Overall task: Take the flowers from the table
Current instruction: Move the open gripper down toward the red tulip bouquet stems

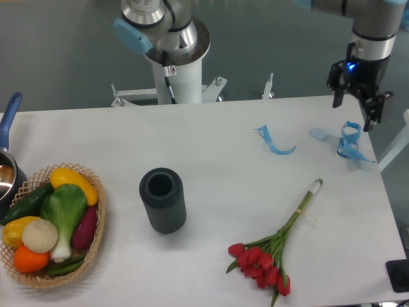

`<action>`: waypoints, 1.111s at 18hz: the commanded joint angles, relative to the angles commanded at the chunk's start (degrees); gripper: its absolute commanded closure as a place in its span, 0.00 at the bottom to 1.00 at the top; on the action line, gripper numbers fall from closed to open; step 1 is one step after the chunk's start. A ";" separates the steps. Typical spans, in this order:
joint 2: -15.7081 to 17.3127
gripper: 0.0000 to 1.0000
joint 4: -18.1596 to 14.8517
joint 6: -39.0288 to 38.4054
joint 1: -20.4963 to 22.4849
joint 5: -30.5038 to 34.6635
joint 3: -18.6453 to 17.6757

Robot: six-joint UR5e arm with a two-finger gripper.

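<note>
item 1: table (211, 147), white matte top filling most of the view.

item 2: flowers (271, 252), a tied bunch of red tulips lying flat at about 5 o'clock on the tabletop; red heads toward 7 o'clock, green stems running up toward 1 o'clock, pale stem ends at the upper tip. nothing touches the bunch.

item 3: gripper (353, 110), at about 2 o'clock, held in the air over the table's far right corner, well apart from the tulips. two dark fingers point down with a clear gap between them; nothing is held. a blue light glows on the body above the fingers.

item 4: dark ribbed cylinder (163, 199), upright and open-topped, near the centre, toward 7 o'clock of it.

item 5: wicker basket (96, 236), at 8 o'clock by the left edge, holding vegetables: yellow pepper, green leafy head, cucumber, a purple piece, a pale round piece and an orange one.

item 6: blue ribbon scraps, one curled strip (275, 142) at about 3 o'clock, one looped piece (350, 142) near the right edge just below the gripper in the view, with a small pale blue bit (318, 133) between them.

item 7: pot with blue handle (9, 116), cut off by the left edge at 9 o'clock.

item 8: robot base (176, 57), white column behind the far edge at 12 o'clock.
</note>
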 joint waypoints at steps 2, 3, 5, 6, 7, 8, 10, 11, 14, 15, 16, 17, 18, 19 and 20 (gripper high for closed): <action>-2.80 0.00 0.09 -3.96 -2.80 0.09 -0.09; -3.34 0.00 0.09 -4.58 -3.69 0.09 -0.18; -4.48 0.00 0.09 -7.21 -4.75 0.00 -0.44; -4.92 0.00 0.35 -9.23 -4.92 0.09 -0.44; -5.88 0.00 1.22 -10.99 -5.45 0.17 -0.27; -6.33 0.00 2.97 -12.05 -5.71 0.18 -0.35; -9.04 0.00 5.97 -12.85 -6.06 0.18 -0.88; -10.19 0.00 7.02 -13.29 -6.85 0.18 -0.88; -12.04 0.00 9.05 -18.02 -8.08 0.09 -0.36; -13.00 0.00 9.05 -18.99 -8.96 0.09 0.34; -14.14 0.00 9.05 -19.70 -9.75 -0.09 1.05; -15.02 0.00 9.05 -20.58 -10.02 -0.09 1.84; -15.47 0.00 9.05 -21.02 -10.46 -0.17 2.02; -15.99 0.00 9.05 -21.20 -10.98 -0.18 2.19; -16.35 0.00 9.14 -21.29 -11.16 -0.26 2.46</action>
